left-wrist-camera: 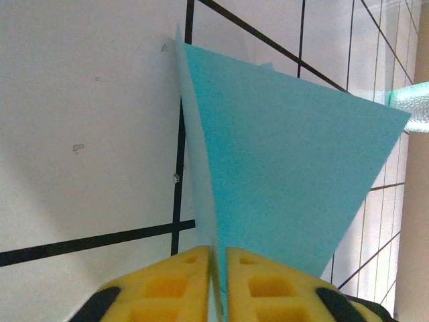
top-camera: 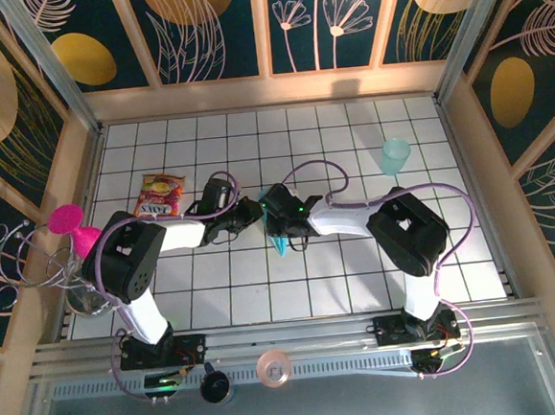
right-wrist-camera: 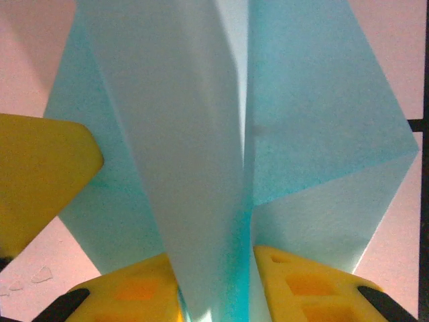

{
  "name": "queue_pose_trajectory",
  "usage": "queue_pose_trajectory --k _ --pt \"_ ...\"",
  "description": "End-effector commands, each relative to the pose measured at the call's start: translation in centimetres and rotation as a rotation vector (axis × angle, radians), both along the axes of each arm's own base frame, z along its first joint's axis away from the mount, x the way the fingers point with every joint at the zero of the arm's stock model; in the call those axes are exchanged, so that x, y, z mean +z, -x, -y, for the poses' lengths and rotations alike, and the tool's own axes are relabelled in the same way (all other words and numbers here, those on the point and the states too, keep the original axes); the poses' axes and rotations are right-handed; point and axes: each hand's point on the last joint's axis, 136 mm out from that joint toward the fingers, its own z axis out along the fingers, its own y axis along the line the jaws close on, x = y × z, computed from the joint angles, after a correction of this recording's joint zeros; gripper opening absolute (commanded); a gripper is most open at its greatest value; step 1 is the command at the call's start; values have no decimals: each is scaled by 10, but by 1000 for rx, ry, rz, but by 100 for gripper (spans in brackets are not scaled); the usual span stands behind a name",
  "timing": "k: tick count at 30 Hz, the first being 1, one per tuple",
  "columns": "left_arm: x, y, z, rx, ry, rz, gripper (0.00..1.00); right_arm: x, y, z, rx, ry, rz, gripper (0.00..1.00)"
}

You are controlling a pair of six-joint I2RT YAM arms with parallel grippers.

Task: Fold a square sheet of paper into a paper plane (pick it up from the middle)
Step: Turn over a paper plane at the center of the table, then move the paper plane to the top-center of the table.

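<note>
Top camera looks down; both wrist cameras closely face the paper (left-wrist-camera: 281, 168).

The light-blue paper (top-camera: 280, 240), plain and folded into a narrow pointed wedge of creased layers, sits just below the centre of the top view, its triangular flaps spreading apart up the frame in both wrist views.

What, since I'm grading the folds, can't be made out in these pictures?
Top external: paper mostly hidden under left gripper and right gripper.
Left wrist: its lower edge hidden between the fingers; cup cut off at right.
Right wrist: paper's top cut off; close folds blurred.
</note>
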Motion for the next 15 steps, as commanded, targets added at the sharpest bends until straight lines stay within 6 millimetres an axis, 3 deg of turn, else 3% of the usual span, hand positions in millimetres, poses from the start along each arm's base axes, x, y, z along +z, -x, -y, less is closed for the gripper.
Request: queue_pose_trajectory --k 1,11,15 --pt "14 -4 -1 7 5 33 21 -3 -3 8 -44 53 1 29" --pt "19 -14 -49 120 -90 73 50 2 -7 23 -78 118 21 14" --pt "20 -16 -73 174 -170 99 70 5 -14 33 -100 151 35 6"
